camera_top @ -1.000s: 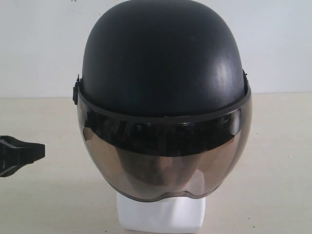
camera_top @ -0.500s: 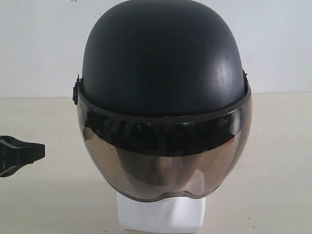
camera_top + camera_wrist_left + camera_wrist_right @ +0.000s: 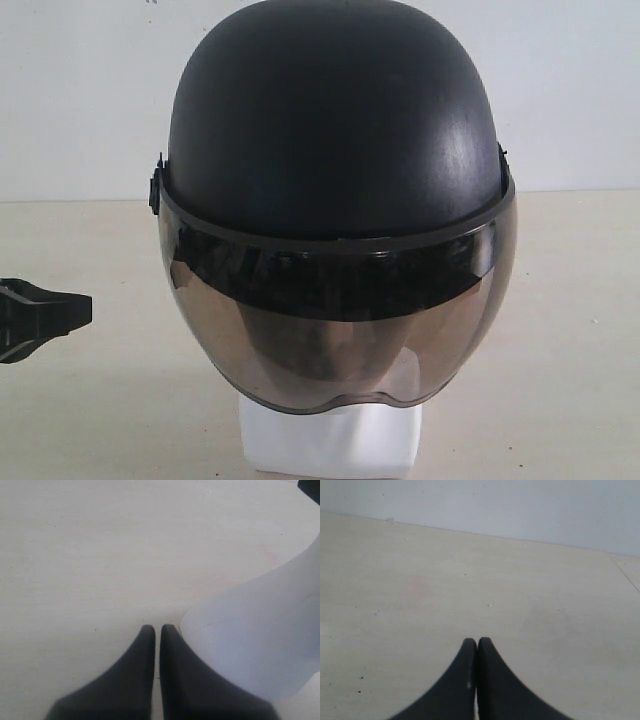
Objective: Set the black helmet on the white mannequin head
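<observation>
Open table (image 3: 570,340) either side of black helmet (image 3: 330,130)

The white mannequin head (image 3: 330,440) mostly hidden under the black helmet (image 3: 330,130)

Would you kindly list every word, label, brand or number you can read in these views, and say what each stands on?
None: no readable text appears in any view.
The helmet and its visor show no brand or label.
The mannequin head is plain white where it shows.
The table bears only specks and faint marks.
The left pincer and right pincer are plain black.
</observation>
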Robot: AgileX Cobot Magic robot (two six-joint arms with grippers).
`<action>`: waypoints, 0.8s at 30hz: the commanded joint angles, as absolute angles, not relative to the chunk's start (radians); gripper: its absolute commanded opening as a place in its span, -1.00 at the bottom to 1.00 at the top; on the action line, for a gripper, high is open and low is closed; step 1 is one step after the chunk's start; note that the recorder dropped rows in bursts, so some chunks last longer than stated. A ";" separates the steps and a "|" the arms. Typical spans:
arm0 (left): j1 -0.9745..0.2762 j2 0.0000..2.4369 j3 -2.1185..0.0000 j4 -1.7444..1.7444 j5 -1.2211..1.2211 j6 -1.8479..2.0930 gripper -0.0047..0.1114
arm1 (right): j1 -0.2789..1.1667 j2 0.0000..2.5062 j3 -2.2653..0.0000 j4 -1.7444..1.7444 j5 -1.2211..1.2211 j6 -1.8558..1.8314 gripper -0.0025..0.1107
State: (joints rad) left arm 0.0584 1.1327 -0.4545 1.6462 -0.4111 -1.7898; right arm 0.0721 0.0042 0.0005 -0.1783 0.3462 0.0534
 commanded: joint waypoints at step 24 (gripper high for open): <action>0.060 0.151 -0.441 1.724 -0.316 -1.857 -0.84 | 0.069 0.000 0.000 -0.177 0.346 0.054 -0.96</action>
State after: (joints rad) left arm 0.0584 0.2585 -0.4540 1.7219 -0.3403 -1.7898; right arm 0.0721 0.0042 0.0005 -0.1755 0.3462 0.0552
